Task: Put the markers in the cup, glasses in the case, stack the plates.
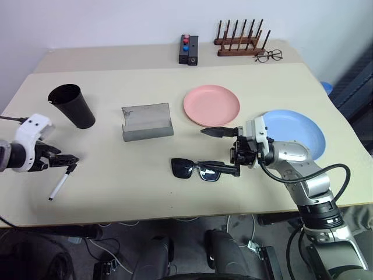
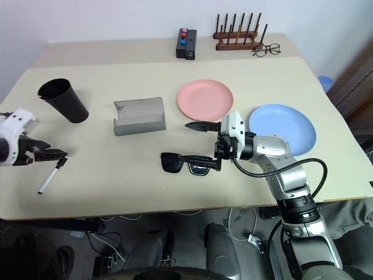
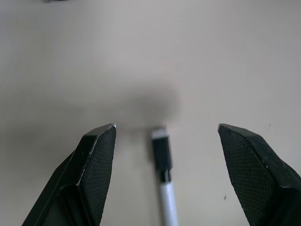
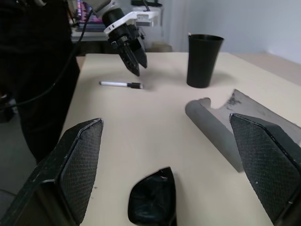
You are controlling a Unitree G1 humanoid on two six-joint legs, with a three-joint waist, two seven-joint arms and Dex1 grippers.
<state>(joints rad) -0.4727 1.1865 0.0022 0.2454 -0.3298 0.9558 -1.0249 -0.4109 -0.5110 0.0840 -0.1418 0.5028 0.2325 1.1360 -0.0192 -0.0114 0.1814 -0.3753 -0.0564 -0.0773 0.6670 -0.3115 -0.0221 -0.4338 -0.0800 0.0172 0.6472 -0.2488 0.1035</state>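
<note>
left wrist view: marker [image 3: 163, 188] lies flat on the table [image 3: 211, 56], centred between the left gripper [image 3: 167, 141]'s part-open, empty jaws. light, stiff, slick barrel that could roll; pinch mid-barrel. right gripper [image 1: 220, 150] gapes empty over the sunglasses [image 1: 197, 169].

On the table [image 1: 175, 192], the cup [image 1: 73, 105] stands far left, the case [image 1: 147, 122] right of it, then the plates [image 1: 211, 104] rightward. The glasses [image 1: 195, 169] lie nearer than the case; the marker [image 1: 62, 182] lies nearer than the cup.
</note>
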